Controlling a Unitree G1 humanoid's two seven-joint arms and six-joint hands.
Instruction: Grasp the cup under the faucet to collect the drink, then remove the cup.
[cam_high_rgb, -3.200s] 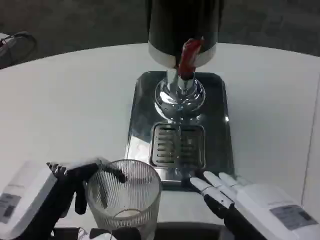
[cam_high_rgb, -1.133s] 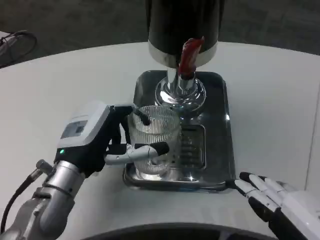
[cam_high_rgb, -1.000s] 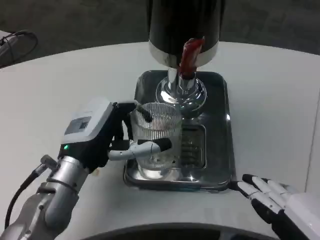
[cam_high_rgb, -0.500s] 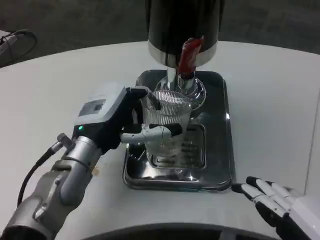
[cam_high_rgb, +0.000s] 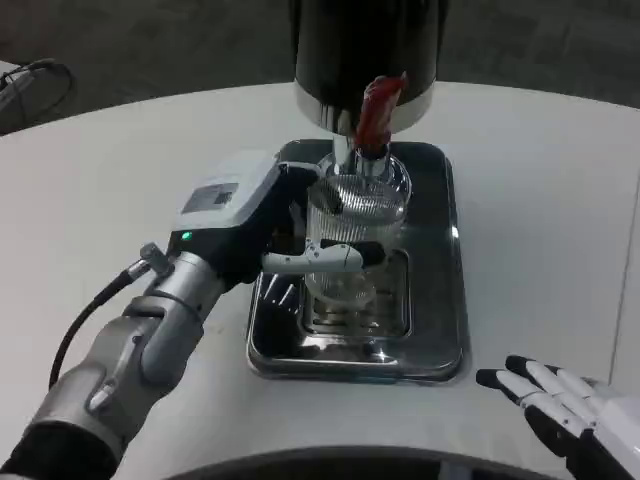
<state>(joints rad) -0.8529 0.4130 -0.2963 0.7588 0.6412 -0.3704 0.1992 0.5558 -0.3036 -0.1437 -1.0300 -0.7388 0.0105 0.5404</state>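
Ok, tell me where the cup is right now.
In the head view the ribbed glass cup sits centre frame, held by the left hand over the metal drip tray, just below the red faucet lever.

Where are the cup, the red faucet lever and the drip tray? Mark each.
cup (cam_high_rgb: 352, 225), head view, ribbed glass wall.
red faucet lever (cam_high_rgb: 376, 108), head view, middle of handle.
drip tray (cam_high_rgb: 440, 330), head view, bare right rim.
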